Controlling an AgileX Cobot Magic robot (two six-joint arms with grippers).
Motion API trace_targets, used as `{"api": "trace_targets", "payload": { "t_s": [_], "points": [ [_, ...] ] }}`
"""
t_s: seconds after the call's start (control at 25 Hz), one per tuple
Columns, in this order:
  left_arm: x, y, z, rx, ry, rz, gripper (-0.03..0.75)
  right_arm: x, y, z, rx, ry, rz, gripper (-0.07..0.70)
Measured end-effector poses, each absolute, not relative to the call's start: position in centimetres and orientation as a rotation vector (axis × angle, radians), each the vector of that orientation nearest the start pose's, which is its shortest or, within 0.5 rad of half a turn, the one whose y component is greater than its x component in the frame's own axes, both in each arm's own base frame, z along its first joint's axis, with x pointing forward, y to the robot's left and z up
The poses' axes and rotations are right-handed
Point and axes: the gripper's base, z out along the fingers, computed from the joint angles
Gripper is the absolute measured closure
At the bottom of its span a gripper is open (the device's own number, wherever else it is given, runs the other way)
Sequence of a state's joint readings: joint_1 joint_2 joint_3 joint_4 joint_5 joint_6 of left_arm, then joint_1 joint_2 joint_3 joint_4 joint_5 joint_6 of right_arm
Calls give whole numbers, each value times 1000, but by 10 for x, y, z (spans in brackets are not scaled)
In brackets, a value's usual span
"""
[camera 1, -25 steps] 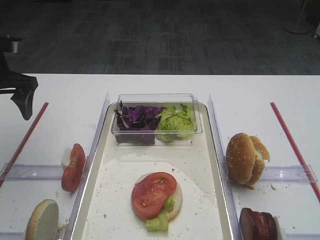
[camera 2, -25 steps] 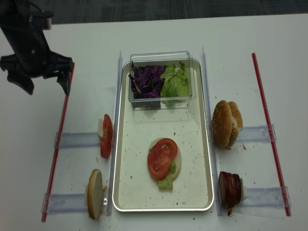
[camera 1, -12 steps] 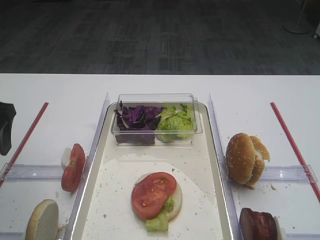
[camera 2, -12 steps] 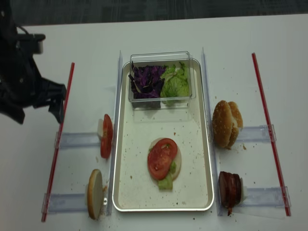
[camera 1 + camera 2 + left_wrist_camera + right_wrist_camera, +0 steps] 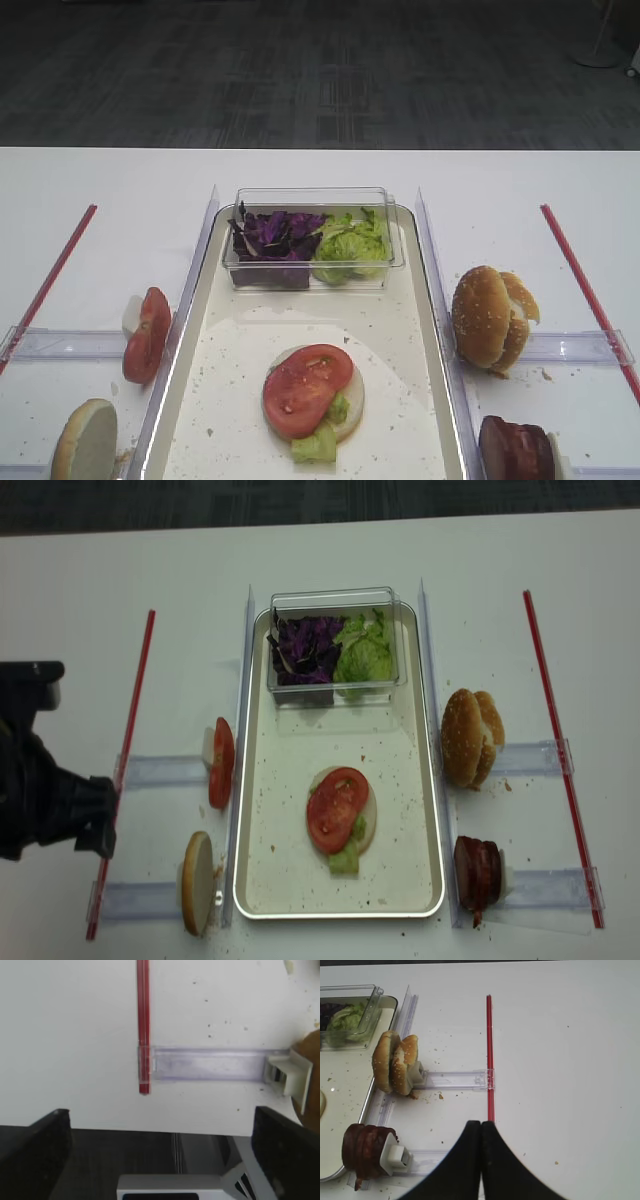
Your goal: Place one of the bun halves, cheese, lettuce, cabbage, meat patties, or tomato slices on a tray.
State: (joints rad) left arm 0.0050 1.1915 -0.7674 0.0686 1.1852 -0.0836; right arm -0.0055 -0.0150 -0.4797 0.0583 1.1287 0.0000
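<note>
The silver tray (image 5: pixel 330 315) holds a bun half topped with lettuce and a tomato slice (image 5: pixel 305 388). At its far end a clear tub holds cabbage (image 5: pixel 272 235) and lettuce (image 5: pixel 350 243). More tomato slices (image 5: pixel 221 762) and a bun half (image 5: pixel 197 882) stand on edge left of the tray. On its right stand bun halves (image 5: pixel 395 1062) and meat patties (image 5: pixel 365 1150). Cheese is out of view. My left gripper (image 5: pixel 55 848) hangs wide open and empty over the table's front left edge. My right gripper (image 5: pixel 481 1125) is shut on nothing, right of the patties.
Red rods (image 5: pixel 50 270) (image 5: pixel 585 285) lie along both outer sides of the white table. Clear plastic rails (image 5: pixel 60 343) (image 5: pixel 455 1079) carry the small food holders. The table's front edge (image 5: pixel 160 1132) runs under the left gripper. Crumbs speckle the tray floor.
The left arm has drawn back along the table's left side toward the front edge and left the exterior high view. Its jaws stayed wide open. The food has not moved.
</note>
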Motion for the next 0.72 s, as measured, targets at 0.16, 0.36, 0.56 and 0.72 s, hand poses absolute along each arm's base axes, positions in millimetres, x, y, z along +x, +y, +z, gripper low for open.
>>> {"api": "trace_targets", "payload": {
  "t_s": [0.16, 0.36, 0.56, 0.72],
  "points": [
    [153, 6, 250, -102, 3033, 89, 44, -8, 5, 266, 1, 2117, 67, 595],
    [122, 6, 254, -103, 2941, 83, 44, -8, 5, 266, 1, 2117, 67, 595],
    [93, 7, 244, -101, 2883, 88, 44, -8, 5, 266, 1, 2117, 67, 595],
    [78, 6, 244, -100, 2789, 81, 44, -8, 5, 266, 1, 2117, 67, 595]
  ]
}}
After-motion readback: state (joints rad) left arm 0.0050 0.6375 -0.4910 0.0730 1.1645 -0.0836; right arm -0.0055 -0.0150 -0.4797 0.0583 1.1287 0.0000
